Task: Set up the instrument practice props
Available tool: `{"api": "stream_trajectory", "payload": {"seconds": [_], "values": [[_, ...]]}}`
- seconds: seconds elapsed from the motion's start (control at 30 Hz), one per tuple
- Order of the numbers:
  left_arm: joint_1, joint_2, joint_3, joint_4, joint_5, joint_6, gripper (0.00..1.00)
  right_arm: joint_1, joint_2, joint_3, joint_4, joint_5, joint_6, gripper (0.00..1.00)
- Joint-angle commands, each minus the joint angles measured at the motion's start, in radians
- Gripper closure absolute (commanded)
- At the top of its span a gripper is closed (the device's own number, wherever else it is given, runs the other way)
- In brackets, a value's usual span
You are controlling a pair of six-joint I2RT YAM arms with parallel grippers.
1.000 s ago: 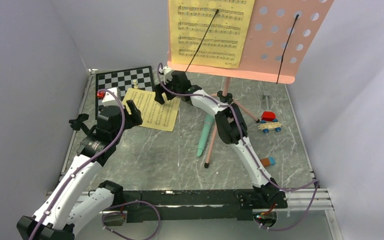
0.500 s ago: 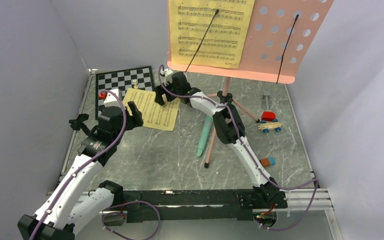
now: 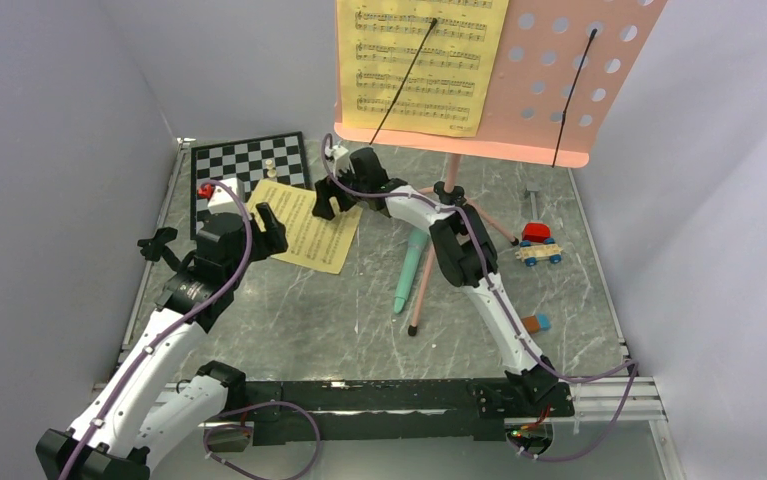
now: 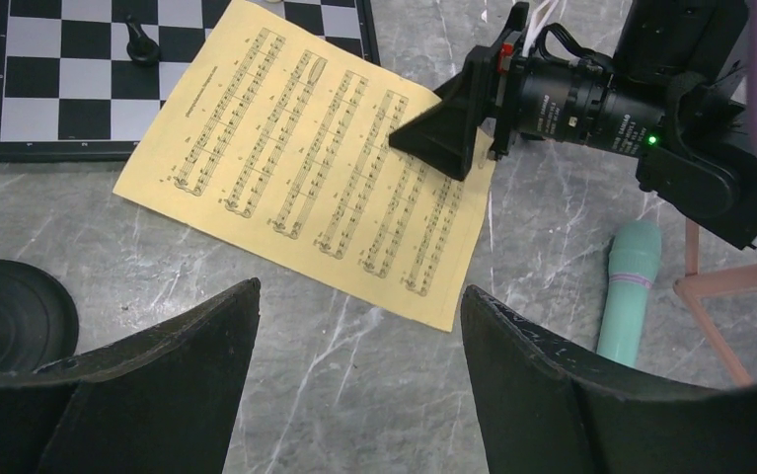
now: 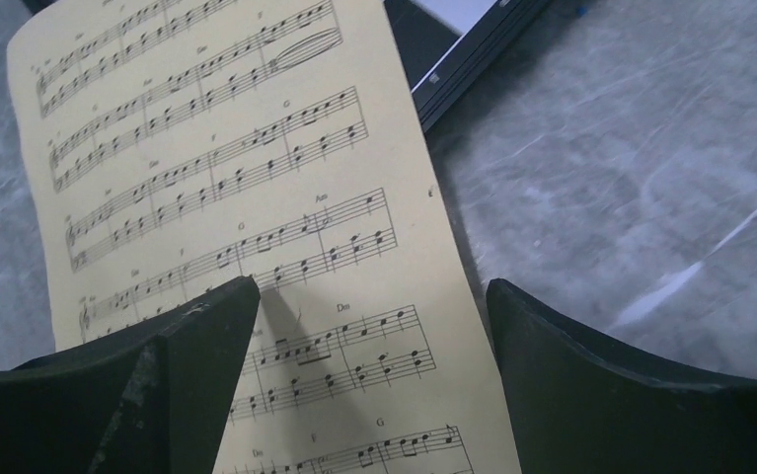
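Flat on veined grey tabletop [image 3: 579,260], thin yellow printed sheet-music page [image 3: 307,228], corner overlapping black-and-white chessboard [image 3: 239,158]. Spread apart over it, matte wedge fingers [image 5: 157,375] of right gripper [image 5: 372,296]; left gripper [image 4: 359,291] likewise agape.

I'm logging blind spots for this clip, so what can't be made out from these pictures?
Pink music stand: top external, upper part cut off by the frame's top edge.
Mint-green microphone: top external, far end hidden behind the right arm.
Black round base: left wrist, cut by the left edge and overlapped by the left gripper.
Red object by the chessboard: top external, too small to identify.
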Motion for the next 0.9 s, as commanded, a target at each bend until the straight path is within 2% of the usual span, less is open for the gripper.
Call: {"api": "stream_trajectory", "payload": {"seconds": [0.0,0.13,0.37,0.53,0.73,0.87], "values": [[0.004,-0.005,-0.006,0.034,0.026,-0.021,0.21,0.022,-0.138,-0.116,-0.013,-0.056,-0.036,0.1],[0.005,-0.014,-0.009,0.033,0.029,-0.023,0.21,0.041,-0.228,-0.252,-0.002,-0.004,-0.042,0.11],[0.005,-0.015,-0.012,0.032,0.034,-0.022,0.21,0.044,-0.359,-0.508,0.123,-0.052,0.052,0.12],[0.004,-0.008,-0.006,0.033,0.041,-0.022,0.21,0.044,-0.331,-0.514,0.154,-0.128,0.121,0.16],[0.005,-0.012,-0.003,0.026,0.036,-0.019,0.21,0.043,-0.267,-0.464,0.18,-0.159,0.186,0.32],[0.006,-0.019,-0.003,0.018,0.029,-0.012,0.21,0.037,-0.237,-0.448,0.206,-0.176,0.211,0.37]]}}
